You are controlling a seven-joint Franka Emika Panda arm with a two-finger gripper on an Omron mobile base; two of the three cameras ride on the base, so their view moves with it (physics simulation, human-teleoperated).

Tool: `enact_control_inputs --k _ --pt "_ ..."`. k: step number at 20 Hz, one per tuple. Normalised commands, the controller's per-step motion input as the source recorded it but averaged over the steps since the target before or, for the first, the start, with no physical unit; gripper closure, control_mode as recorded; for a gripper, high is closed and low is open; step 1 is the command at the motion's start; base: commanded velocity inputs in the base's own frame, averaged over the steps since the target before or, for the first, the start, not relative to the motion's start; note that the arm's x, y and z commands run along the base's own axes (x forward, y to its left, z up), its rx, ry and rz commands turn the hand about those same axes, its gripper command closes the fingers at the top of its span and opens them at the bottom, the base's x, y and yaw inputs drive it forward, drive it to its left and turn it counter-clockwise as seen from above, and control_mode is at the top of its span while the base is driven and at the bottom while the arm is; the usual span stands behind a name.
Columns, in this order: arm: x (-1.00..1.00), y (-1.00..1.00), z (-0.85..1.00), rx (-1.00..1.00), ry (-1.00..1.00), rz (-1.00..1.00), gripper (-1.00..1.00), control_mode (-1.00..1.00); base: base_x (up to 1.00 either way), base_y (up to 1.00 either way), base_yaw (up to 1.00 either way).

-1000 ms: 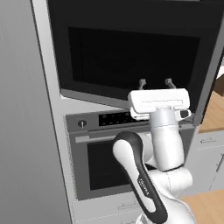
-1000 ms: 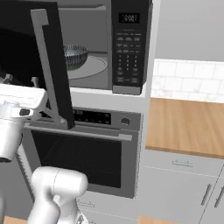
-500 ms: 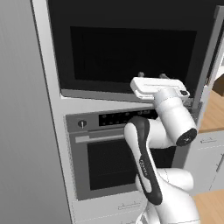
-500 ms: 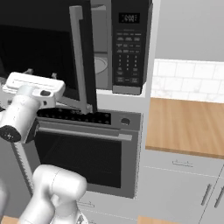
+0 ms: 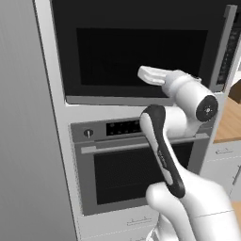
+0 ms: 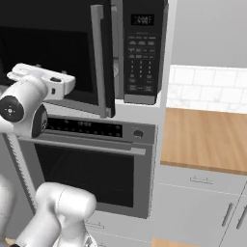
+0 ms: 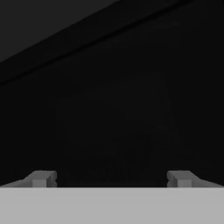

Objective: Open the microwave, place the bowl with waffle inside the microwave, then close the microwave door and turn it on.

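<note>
You see the large black built-in microwave (image 6: 144, 53) set in a pale cabinet column above a silver oven with a horizontal handle (image 6: 91, 159). Its wide black microwave door with dark glass window (image 5: 141, 52) is almost shut; in the right base view a narrow gap remains between the door's long vertical grey bar handle (image 6: 98, 58) and the black keypad panel with a small display (image 6: 144, 50). Your white arm reaches up so the claw (image 7: 111, 177) faces the door glass from close by. In the hand view its two fingertips (image 7: 41, 178) sit wide apart with nothing between them. A wooden tabletop (image 6: 207, 140) lies to the right.
</note>
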Motion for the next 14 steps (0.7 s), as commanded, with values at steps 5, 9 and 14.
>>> enact_control_inputs --k 5,9,14 --pt "0.43 -0.31 -0.16 0.0 0.04 0.19 -1.0 -1.0 0.0 0.0 0.0" --pt "0.4 -0.17 -0.09 0.0 0.01 0.08 -1.0 -1.0 0.0 0.0 0.0" --pt "0.19 -0.09 -0.03 -0.01 0.0 0.02 -1.0 -1.0 0.0 0.0 0.0"
